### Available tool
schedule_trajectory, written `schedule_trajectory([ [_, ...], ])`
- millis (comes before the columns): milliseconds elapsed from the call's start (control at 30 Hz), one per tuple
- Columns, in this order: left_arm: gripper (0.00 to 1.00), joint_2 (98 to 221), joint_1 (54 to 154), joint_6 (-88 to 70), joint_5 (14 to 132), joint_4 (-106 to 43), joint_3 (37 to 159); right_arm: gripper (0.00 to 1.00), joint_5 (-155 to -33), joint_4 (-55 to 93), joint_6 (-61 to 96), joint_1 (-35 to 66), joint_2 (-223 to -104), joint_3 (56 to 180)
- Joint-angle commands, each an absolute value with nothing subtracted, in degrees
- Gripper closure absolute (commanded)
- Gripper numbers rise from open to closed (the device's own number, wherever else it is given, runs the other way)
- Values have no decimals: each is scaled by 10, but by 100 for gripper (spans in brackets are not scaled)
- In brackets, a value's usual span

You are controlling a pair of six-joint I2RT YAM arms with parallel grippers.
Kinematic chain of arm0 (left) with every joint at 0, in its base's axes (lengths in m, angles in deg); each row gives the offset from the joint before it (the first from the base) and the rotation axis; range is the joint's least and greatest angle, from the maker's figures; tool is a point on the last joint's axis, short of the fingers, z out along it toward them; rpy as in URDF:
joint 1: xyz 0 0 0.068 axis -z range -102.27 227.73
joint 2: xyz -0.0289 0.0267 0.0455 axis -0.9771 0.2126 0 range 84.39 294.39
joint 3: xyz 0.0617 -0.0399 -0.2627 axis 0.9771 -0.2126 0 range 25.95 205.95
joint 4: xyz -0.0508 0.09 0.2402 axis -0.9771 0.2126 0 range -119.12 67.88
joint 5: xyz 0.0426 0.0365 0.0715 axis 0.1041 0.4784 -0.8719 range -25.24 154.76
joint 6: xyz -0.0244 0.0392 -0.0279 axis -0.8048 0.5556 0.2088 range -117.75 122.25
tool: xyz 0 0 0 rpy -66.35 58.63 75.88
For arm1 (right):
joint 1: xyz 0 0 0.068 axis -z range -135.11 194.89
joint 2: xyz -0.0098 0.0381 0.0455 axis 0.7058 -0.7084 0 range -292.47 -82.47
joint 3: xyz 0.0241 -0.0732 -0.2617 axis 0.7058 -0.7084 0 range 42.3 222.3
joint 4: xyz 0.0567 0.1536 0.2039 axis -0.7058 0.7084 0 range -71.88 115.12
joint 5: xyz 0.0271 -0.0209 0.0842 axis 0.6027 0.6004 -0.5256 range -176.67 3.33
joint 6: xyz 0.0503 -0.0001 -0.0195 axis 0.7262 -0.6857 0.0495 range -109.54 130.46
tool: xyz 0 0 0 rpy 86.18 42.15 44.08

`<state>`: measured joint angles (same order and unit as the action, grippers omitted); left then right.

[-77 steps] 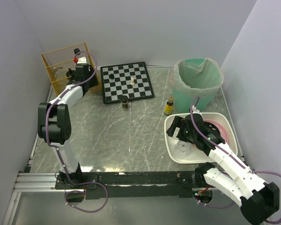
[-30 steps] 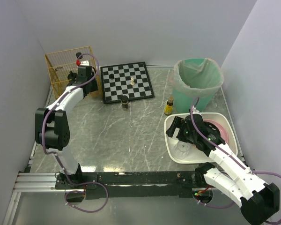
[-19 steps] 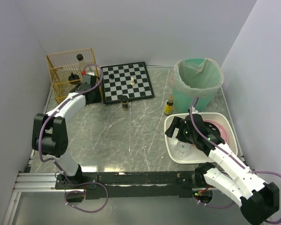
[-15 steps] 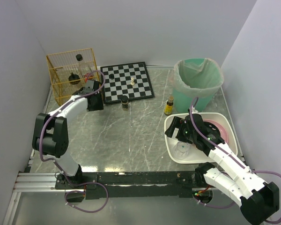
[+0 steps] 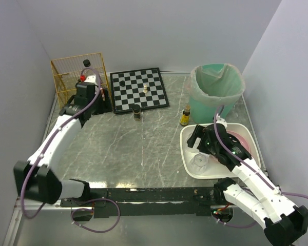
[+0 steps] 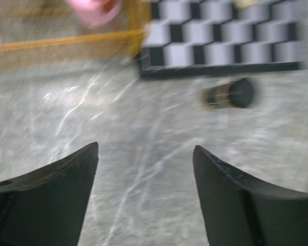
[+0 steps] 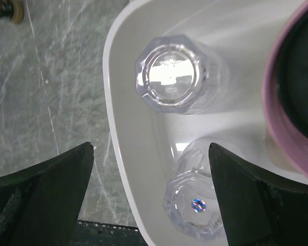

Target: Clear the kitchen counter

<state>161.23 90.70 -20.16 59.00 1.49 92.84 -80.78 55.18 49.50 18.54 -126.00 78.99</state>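
The grey-green worktop (image 5: 123, 143) is not clear yet; a small dark bottle (image 5: 137, 111) stands on it, just in front of the chessboard (image 5: 154, 95). The left tool (image 6: 145, 148) is wide with nothing in it, close by the yellow wire basket (image 5: 66, 77); the bottle is off to its right, and the left arm looks nearer to it. The right tool (image 7: 150, 147) is wide and empty too, over the glasses (image 7: 172, 74) in the white tray (image 7: 118, 128).

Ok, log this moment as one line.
left gripper open, empty, over kitchen counter beside wire basket | right gripper open, empty, over glasses in white tray | dark bottle, amber bottle on counter
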Motion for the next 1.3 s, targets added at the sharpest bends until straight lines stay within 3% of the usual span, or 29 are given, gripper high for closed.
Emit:
schedule_trajectory([
  [0, 15, 1527, 933, -210, 696, -62, 938, 0, -709, 607, 494, 193, -1236, 862],
  [200, 1, 1520, 1025, -219, 743, -265, 896, 0, -674, 670, 502, 215, -1198, 938],
  [467, 1, 1699, 1149, -163, 755, -382, 976, 0, -659, 731, 496, 227, -1160, 1000],
  [700, 1, 1828, 1193, -123, 770, -419, 1050, 0, -654, 744, 500, 228, -1135, 979],
  [1267, 1, 1975, 1243, -59, 752, -424, 1152, 0, -666, 733, 493, 231, -1138, 960],
])
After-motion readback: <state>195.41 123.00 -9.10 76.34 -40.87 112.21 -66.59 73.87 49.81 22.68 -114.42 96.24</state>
